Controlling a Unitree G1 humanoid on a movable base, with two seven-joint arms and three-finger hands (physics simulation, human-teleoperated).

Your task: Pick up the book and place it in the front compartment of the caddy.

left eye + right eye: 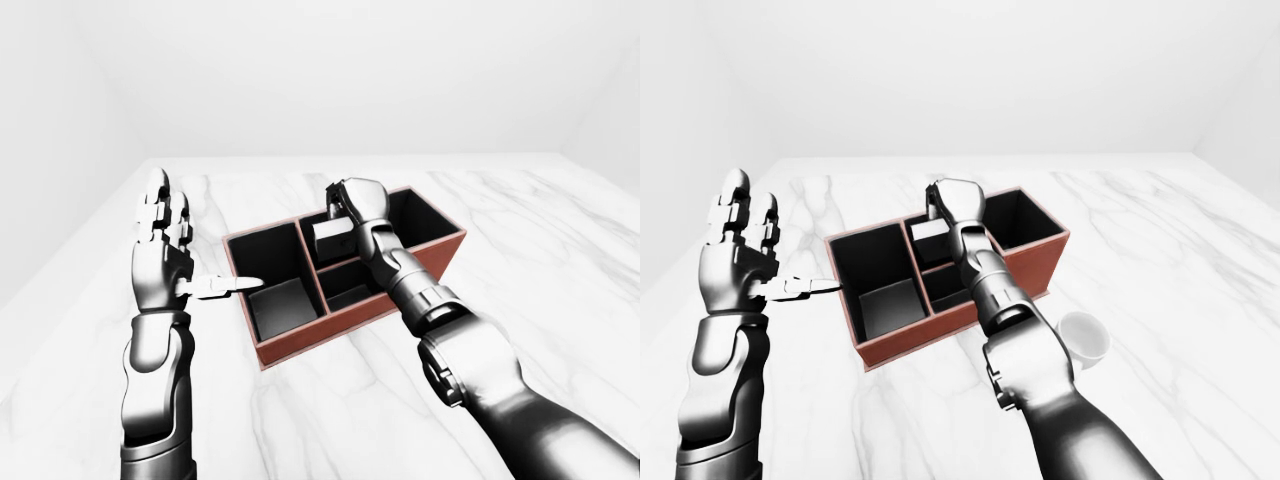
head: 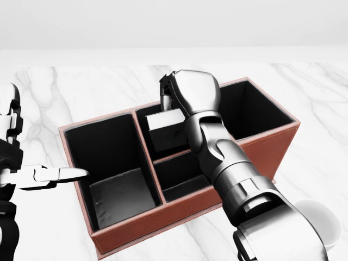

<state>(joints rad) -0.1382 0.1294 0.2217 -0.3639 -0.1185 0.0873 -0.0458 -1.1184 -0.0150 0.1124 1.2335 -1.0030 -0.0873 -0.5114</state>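
Right hand [image 2: 187, 95] fingers clamp the grey rectangular book [image 2: 166, 132] above the red-brown leather caddy [image 2: 163, 220] — release here risks the wrong compartment; left hand [image 1: 160, 265] fingers apart.

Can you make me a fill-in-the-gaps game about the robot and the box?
1. The right robot hand holds a grey ____.
2. The caddy is reddish-brown outside and ____ inside.
3. The left robot hand is ____, holding nothing.
4. The tabletop looks like white ____.

Missing words: book; black; open; marble
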